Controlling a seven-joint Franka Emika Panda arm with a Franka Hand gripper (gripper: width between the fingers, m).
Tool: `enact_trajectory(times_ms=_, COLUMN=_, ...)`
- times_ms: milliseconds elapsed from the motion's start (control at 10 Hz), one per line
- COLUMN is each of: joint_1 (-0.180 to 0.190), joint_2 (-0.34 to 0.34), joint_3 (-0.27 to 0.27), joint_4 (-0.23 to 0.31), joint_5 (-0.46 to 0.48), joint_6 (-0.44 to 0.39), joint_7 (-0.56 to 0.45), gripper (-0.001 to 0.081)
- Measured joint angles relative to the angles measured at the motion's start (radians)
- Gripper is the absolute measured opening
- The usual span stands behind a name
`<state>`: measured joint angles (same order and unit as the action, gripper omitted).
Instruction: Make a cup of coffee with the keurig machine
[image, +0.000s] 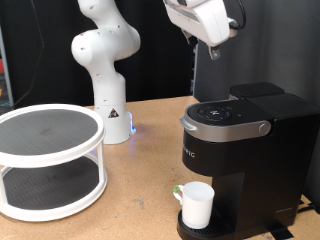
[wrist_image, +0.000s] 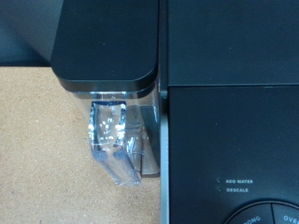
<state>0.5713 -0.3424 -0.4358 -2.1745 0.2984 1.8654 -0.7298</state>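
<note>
The black Keurig machine (image: 240, 150) stands at the exterior view's right, with its grey-silver lid handle (image: 232, 128) down and its button panel (image: 222, 112) on top. The white cup (image: 197, 205), with a bit of green on its handle, stands upright on the drip tray under the spout. My gripper (image: 212, 35) hangs high above the machine and touches nothing; its fingers are not clear against the dark background. The wrist view looks down on the machine's top (wrist_image: 234, 131), the black reservoir lid (wrist_image: 103, 42) and the clear water tank (wrist_image: 117, 145). No fingers show there.
A white two-tier round rack (image: 50, 160) stands at the exterior view's left on the wooden table (image: 140, 170). My white robot arm (image: 105, 60) stands behind it at the table's back. A dark wall lies behind.
</note>
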Motion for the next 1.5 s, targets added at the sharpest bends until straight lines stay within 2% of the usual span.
enact_trajectory(times_ms=200, joint_1=0.001, joint_2=0.008, joint_3=0.023, joint_4=0.011, joint_5=-0.154, joint_6=-0.076, joint_7=-0.031, gripper=0.0806)
enact_trajectory(times_ms=400, joint_1=0.001, joint_2=0.03, joint_3=0.05, joint_4=0.034, joint_5=-0.224, joint_6=-0.122, joint_7=-0.022, gripper=0.0806)
enact_trajectory(times_ms=500, joint_1=0.001, joint_2=0.044, joint_3=0.056, joint_4=0.048, joint_5=-0.228, joint_6=-0.123, joint_7=-0.012, gripper=0.0806)
enact_trajectory(times_ms=800, joint_1=0.001, joint_2=0.068, joint_3=0.063, joint_4=0.077, joint_5=-0.228, joint_6=-0.045, joint_7=0.042, gripper=0.0806)
enact_trajectory(times_ms=1100, joint_1=0.001, joint_2=0.099, joint_3=0.064, joint_4=0.125, joint_5=-0.228, joint_6=-0.027, joint_7=0.061, gripper=0.0806)
enact_trajectory(times_ms=1500, joint_1=0.001, joint_2=0.19, joint_3=0.064, joint_4=0.204, joint_5=-0.217, joint_6=-0.019, joint_7=0.079, gripper=0.0806)
